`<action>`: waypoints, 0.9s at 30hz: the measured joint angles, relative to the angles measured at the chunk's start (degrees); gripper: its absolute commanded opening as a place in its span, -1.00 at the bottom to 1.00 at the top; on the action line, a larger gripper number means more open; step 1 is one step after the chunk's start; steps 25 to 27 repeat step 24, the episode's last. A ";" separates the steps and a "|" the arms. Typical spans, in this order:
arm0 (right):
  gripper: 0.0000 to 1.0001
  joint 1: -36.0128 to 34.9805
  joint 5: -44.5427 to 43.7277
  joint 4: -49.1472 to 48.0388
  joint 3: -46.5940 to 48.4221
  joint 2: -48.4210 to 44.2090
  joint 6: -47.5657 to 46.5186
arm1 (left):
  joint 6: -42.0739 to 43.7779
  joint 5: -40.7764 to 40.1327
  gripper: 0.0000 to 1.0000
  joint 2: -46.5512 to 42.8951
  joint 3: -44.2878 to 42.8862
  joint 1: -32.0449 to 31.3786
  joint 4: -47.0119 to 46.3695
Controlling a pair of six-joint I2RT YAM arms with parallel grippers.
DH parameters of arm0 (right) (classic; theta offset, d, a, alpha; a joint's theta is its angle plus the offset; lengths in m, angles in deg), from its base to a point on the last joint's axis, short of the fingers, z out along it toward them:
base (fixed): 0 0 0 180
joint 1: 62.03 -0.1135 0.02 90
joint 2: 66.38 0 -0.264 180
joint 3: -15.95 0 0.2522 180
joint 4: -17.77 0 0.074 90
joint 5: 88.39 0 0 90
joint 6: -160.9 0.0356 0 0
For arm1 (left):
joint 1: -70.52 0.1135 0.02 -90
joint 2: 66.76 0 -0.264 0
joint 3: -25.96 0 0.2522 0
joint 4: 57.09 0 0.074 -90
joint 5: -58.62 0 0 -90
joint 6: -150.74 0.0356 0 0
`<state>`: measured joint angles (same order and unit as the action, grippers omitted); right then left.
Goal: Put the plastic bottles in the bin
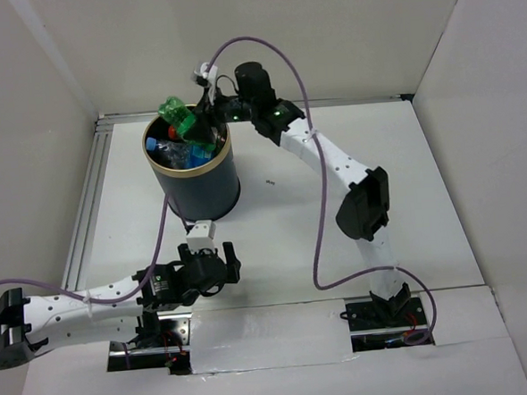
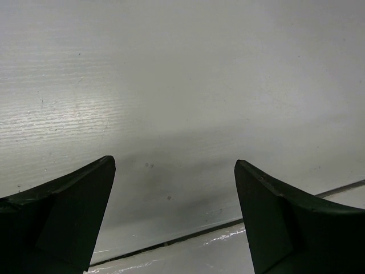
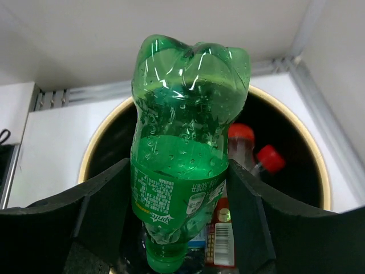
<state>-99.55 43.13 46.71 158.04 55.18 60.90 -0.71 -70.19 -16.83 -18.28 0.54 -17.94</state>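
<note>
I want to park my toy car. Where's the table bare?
Bare table lies right of the bin, up to the right arm, and left of it by the metal rail. Crowded: the bin, bottles inside, right gripper holding a green bottle.

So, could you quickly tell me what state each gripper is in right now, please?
Left gripper: open, holding nothing.
Right gripper: shut on the green bottle, over the bin.

A white tabletop [image 1: 336,220] stands between white walls [image 1: 343,31]. Aluminium rails [image 1: 83,208] run along its left and far edges; a small dark mark [image 1: 269,182] sits near its centre.
</note>
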 measured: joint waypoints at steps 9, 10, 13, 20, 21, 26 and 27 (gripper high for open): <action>1.00 -0.22 -4.81 6.75 8.04 7.96 1.68 | 2.05 -0.52 0.99 -0.72 0.04 0.00 -0.11; 1.00 -0.04 -6.71 6.99 8.72 7.08 1.66 | 2.86 -0.55 0.99 -0.70 0.04 0.00 -0.17; 1.00 1.64 -13.18 7.98 5.29 0.00 1.66 | 4.81 -0.48 0.99 -0.70 -0.11 0.00 -1.18; 1.00 14.64 -33.86 9.31 -20.33 -27.71 3.37 | 12.31 0.07 0.99 -0.68 -1.97 -0.28 -7.32; 1.00 16.22 -36.85 9.16 -25.40 -31.47 3.78 | 13.55 0.20 0.99 -0.66 -2.23 -0.39 -8.37; 1.00 19.12 -41.81 8.83 -42.14 -42.58 4.46 | 16.46 0.31 0.99 -0.07 -2.71 -0.52 -11.85; 1.00 19.12 -41.81 8.83 -42.14 -42.58 4.46 | 16.46 0.31 0.99 -0.07 -2.71 -0.52 -11.85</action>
